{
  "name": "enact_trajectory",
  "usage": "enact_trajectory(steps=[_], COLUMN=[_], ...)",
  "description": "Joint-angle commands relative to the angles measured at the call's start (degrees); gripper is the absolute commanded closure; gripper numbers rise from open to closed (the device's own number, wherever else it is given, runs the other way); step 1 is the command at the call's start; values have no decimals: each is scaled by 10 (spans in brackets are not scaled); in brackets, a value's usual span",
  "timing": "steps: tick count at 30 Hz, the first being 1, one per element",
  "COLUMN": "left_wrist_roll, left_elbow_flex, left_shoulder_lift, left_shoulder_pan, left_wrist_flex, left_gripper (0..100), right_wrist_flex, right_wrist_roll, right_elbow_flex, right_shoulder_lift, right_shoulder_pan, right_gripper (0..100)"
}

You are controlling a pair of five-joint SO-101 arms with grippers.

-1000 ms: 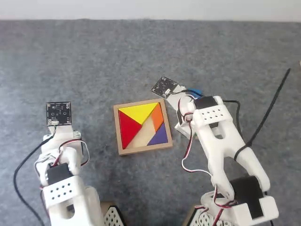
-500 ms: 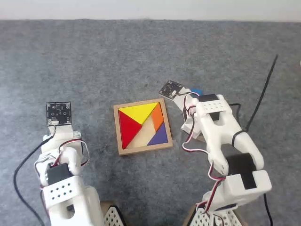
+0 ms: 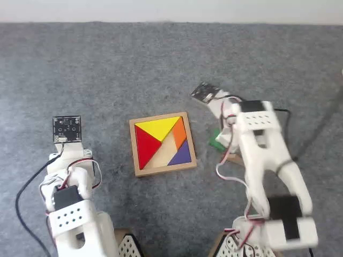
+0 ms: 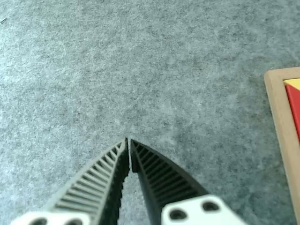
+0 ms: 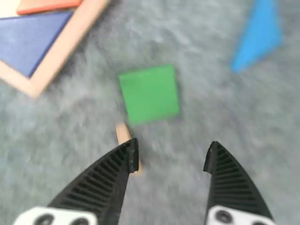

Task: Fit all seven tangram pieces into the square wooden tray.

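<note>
Flat green square tangram piece (image 5: 149,93), lying just ahead of wide-open, empty right jaws: judged light, stiff, thin, smooth-faced; best pinched across opposite edges; left jaws closed, empty, near square wooden tray (image 4: 276,122).

A grey, felt-like mat (image 3: 96,64) covers the table, its surface speckled and fibrous in the wrist views. Along its far side runs 1 pale, plain band (image 3: 171,9) — wall or backdrop, I cannot tell which.

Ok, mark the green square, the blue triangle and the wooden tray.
green square (image 5: 149,93), right wrist view, its middle.
blue triangle (image 5: 259,38), right wrist view, its middle.
wooden tray (image 3: 163,170), high view, rim nearest the arms.
</note>
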Motion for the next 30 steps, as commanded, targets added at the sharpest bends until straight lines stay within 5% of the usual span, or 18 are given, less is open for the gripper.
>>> enact_trajectory(steps=[1,10,25,30], left_wrist_roll=[-7,-19,-19,-19], left_elbow_flex=[-20,-20,-20,-20], left_shoulder_lift=[2,2,2,2], left_shoulder_pan=[-2,-2,-2,-2], left_wrist_flex=[-9,-10,-10,-10], left_gripper=[988,988,988,988], right_wrist_flex=[62,106,-9,-32], right_wrist_roll=[55,202,164,164], right_elbow_flex=[-10,79,82,80], right_shoulder_lift=[-117,-130,37,51], right_shoulder_pan=[9,10,11,9], right_gripper=[760,760,769,923])
